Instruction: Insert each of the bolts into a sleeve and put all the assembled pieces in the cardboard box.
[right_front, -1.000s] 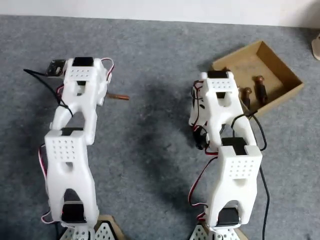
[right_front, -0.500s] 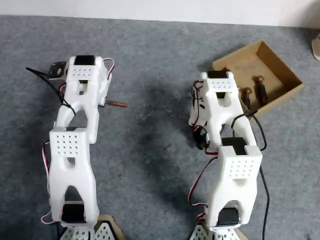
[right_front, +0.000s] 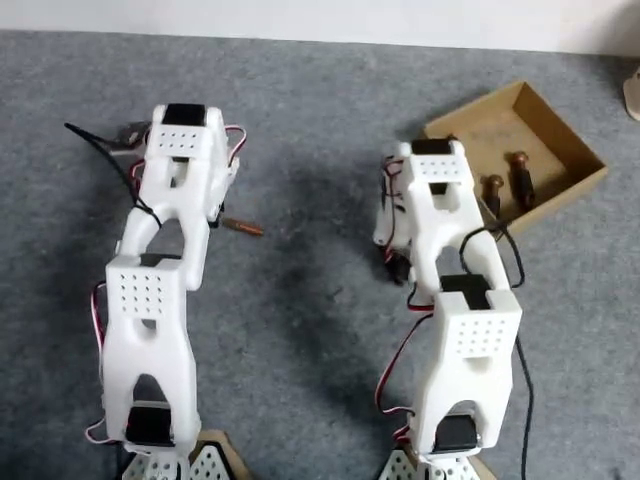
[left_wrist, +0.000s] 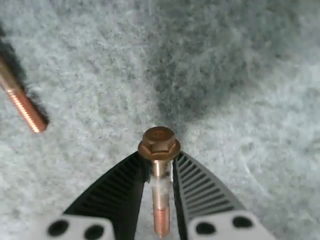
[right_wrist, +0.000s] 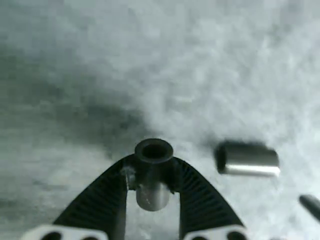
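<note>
Biggest thing first: the grey bench (right_front: 320, 100) is soft and fuzzy, so anything dropped on it probably rolls or lands at a weird angle. That would make a re-grab annoying.

In the overhead shot the left arm (right_front: 160, 290) fills the left half of the frame and the right arm (right_front: 465, 330) the right half, well apart. They have a gap to cross before anything mates, which gives plenty of room to arrive off-axis.

The cardboard box (right_front: 560, 122) is in the upper right, just beside the right arm. A sloppy swing could shove it. Two assembled pieces (right_front: 520, 175) already lie inside.

The left end effector (left_wrist: 160, 160) is clamped on a bolt (left_wrist: 159, 145). It pinches the shank, with the hex head poking out past the tips. That's a skinny round grip, so I'd bet any side push makes the bolt pivot. The threaded end is also back between the fingers, which looks awkward for insertion.

The right end effector (right_wrist: 154, 167) is gripping a sleeve (right_wrist: 152, 172) with its bore open at the tip end. It's round too, so it could twist.

A spare sleeve (right_wrist: 247, 160) lies near the held one, and a spare bolt (left_wrist: 22, 105) lies at the upper left of the left wrist view. Either could get knocked away.
</note>
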